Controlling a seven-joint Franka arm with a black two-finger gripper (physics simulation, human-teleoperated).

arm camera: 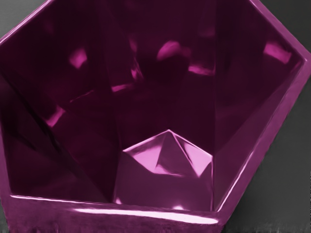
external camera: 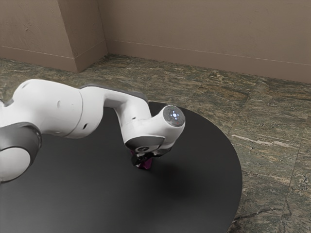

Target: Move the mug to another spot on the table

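Gripper (external camera: 143, 159) low over magenta mug (arm camera: 165, 97), mid-table (external camera: 204, 194); grip state: cannot tell. Likely grasp step. Next: lift, carry toward 4 o'clock.

So the white arm (external camera: 58, 114) comes in from the exterior view's left, chunky at the near end, then bends and dips down low. The wrist (external camera: 160, 127) is folded right over, so the black gripper (external camera: 143, 160) points straight down, tucked under the white hand and mostly hidden.
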